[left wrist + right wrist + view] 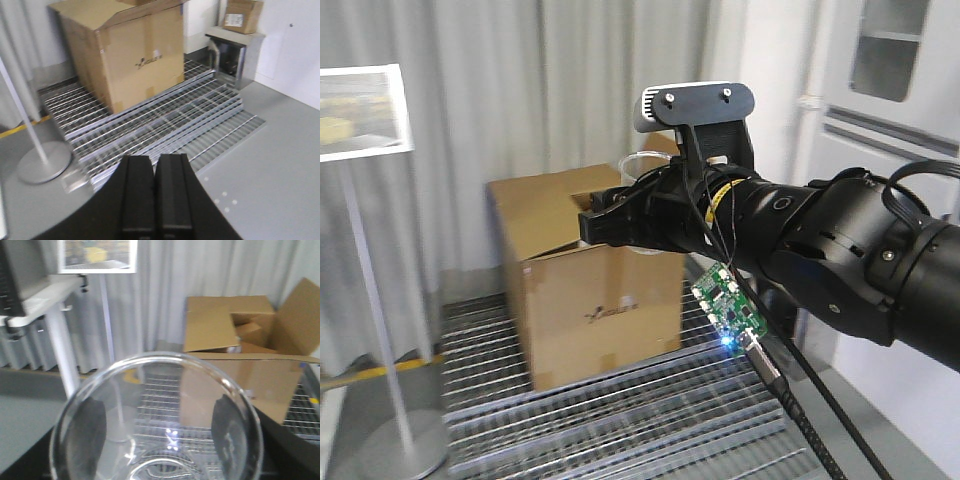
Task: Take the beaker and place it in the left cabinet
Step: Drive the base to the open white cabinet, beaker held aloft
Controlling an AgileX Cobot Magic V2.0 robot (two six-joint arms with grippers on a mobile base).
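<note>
A white-framed sign point(360, 110) on a thin metal pole stands well left of the right jaws. Behind those jaws sits an open brown cardboard box point(590, 290) on ribbed steel grating point(620, 410). The matt black right jaws are clamped on a clear, round glass beaker point(155, 415), rim uppermost, held in the air before the box. The bulky black right arm point(840, 250) fills the right side. The left jaws are pressed together, holding nothing, above grating and smooth grey floor point(270, 165).
</note>
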